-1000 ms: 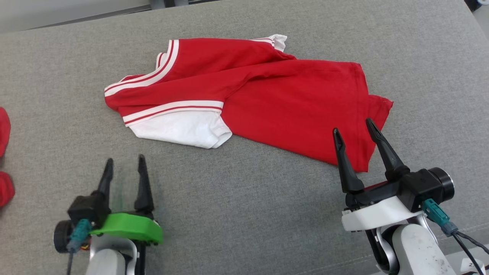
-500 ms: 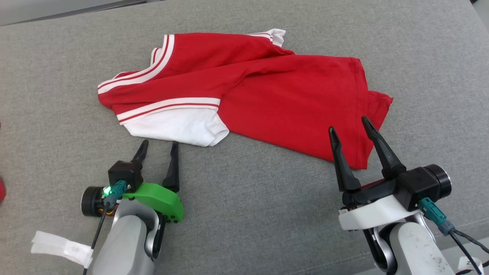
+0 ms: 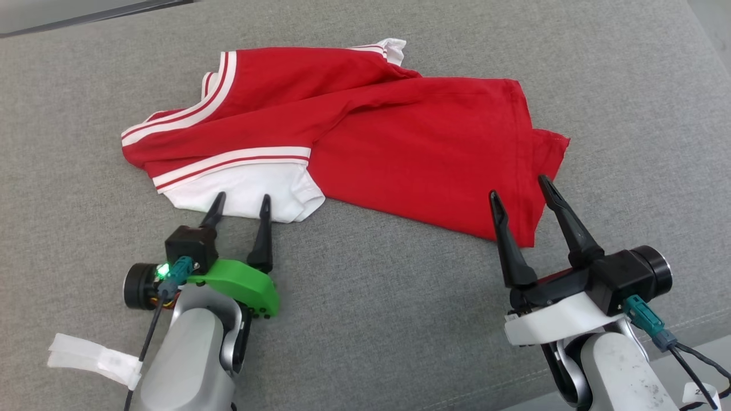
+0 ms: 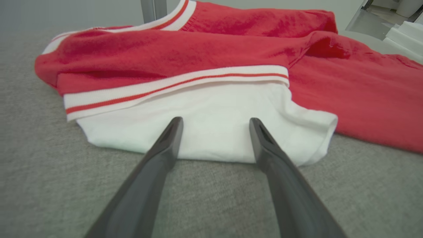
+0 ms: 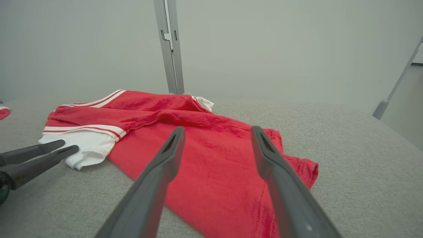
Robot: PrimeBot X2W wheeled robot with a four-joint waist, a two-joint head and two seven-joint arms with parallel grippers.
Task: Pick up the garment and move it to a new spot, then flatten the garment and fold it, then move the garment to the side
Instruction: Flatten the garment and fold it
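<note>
Now that your left pincer (image 3: 243, 197) has slid forward to the white sleeve (image 3: 240, 184) of the red garment (image 3: 400, 137) crumpled on the grey cushion (image 3: 371, 297), both it and the right pincer (image 3: 517, 186) gape empty, so closing for the pick-up looks next

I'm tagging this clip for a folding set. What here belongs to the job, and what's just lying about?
Job:
- garment
- left end effector, open, at the white sleeve
- right end effector, open, over the red hem

Lying about:
- metal post
- red scrap
</note>
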